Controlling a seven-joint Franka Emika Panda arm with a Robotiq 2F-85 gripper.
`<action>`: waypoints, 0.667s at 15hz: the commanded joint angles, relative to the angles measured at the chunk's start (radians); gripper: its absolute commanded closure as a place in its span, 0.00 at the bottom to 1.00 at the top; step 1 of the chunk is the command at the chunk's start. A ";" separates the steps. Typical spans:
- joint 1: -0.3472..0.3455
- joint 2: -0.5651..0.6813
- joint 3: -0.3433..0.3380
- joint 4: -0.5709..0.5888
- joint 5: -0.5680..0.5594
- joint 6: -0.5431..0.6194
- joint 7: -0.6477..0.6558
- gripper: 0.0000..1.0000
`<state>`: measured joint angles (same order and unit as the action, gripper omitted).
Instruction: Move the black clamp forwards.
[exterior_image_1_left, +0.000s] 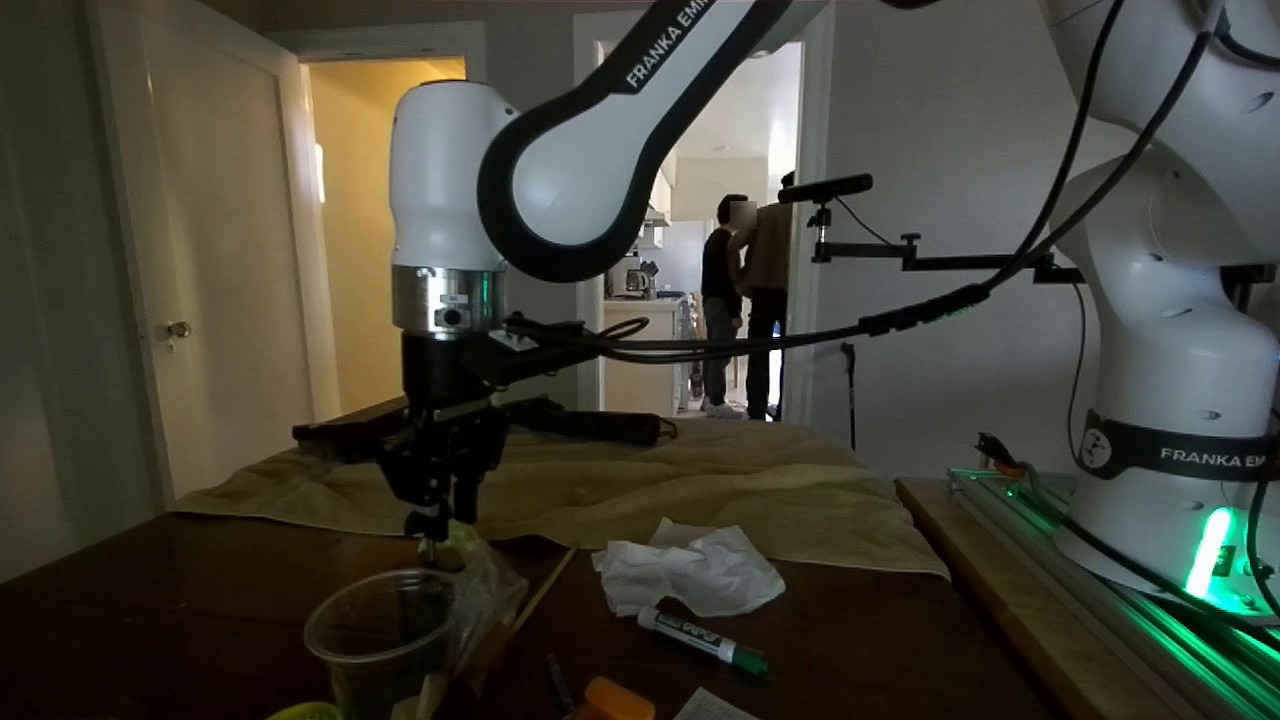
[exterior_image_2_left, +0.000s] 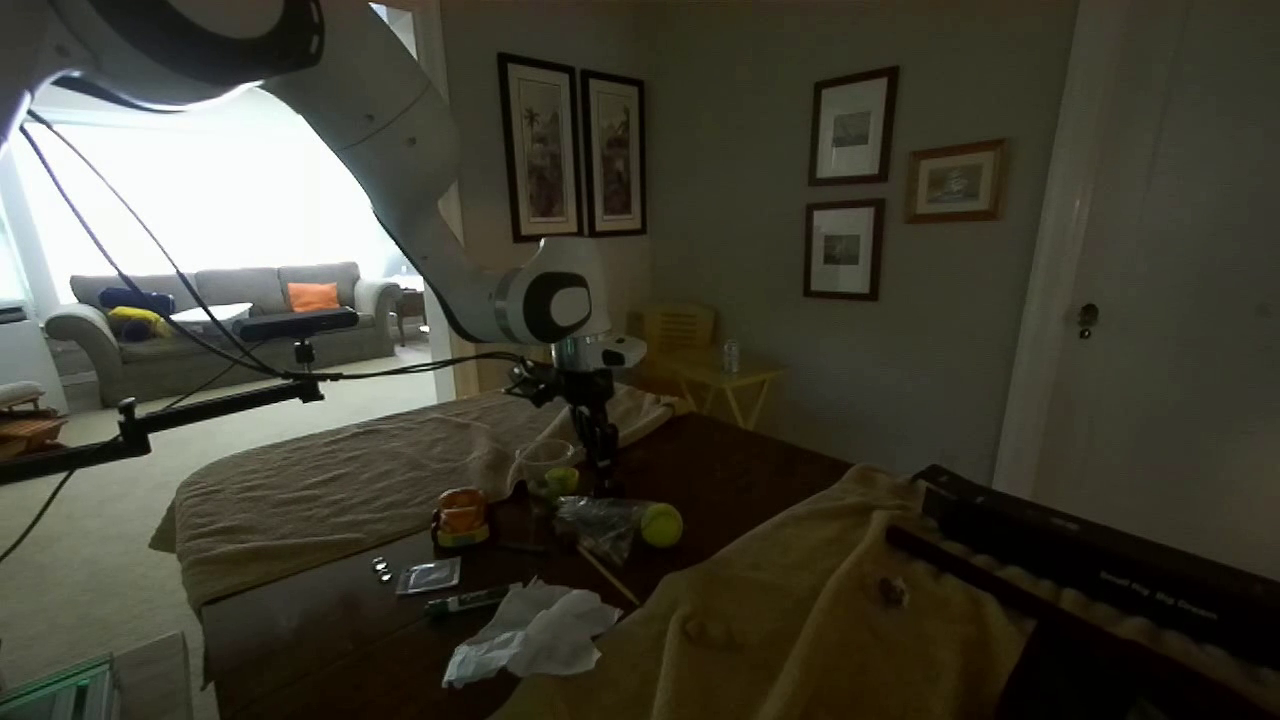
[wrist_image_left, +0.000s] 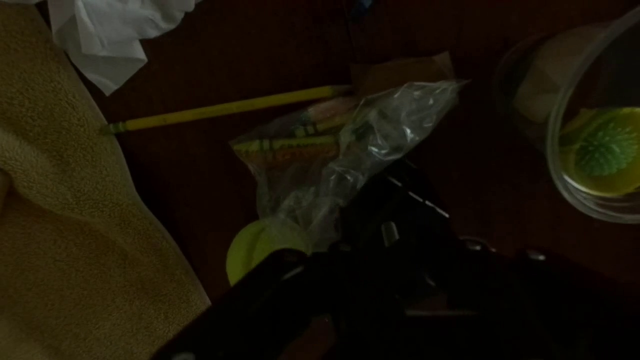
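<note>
My gripper points down, low over the dark wooden table, in both exterior views (exterior_image_1_left: 437, 522) (exterior_image_2_left: 604, 472). In the wrist view the gripper (wrist_image_left: 400, 265) comes in from the bottom edge. A black shape with a short metal pin and a straight shiny edge, which looks like the black clamp (wrist_image_left: 395, 205), lies between and just beyond the dark fingers. Darkness hides where fingers end and clamp begins, and whether they grip it. I cannot pick the clamp out from the gripper in the exterior views. A clear plastic bag (wrist_image_left: 310, 185) and a yellow-green ball (wrist_image_left: 250, 250) are beside it.
A clear plastic bowl (exterior_image_1_left: 330, 640) stands near the gripper, with a spiky green-yellow thing beside it. A pencil (wrist_image_left: 225, 108), white tissue (exterior_image_1_left: 690, 575), a green-capped marker (exterior_image_1_left: 700, 640) and an orange tape measure (exterior_image_2_left: 462, 515) lie around. A tan towel (exterior_image_2_left: 760, 620) and long black bar (exterior_image_1_left: 590, 425) are beyond.
</note>
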<state>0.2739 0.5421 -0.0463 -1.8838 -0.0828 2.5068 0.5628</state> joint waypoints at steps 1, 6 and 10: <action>-0.002 -0.011 0.006 -0.010 0.023 0.007 0.009 0.77; -0.007 -0.013 0.010 -0.014 0.016 0.006 -0.017 0.93; -0.042 -0.017 0.044 -0.015 0.032 -0.012 -0.136 0.96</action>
<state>0.2683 0.5421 -0.0381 -1.8838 -0.0827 2.5052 0.5268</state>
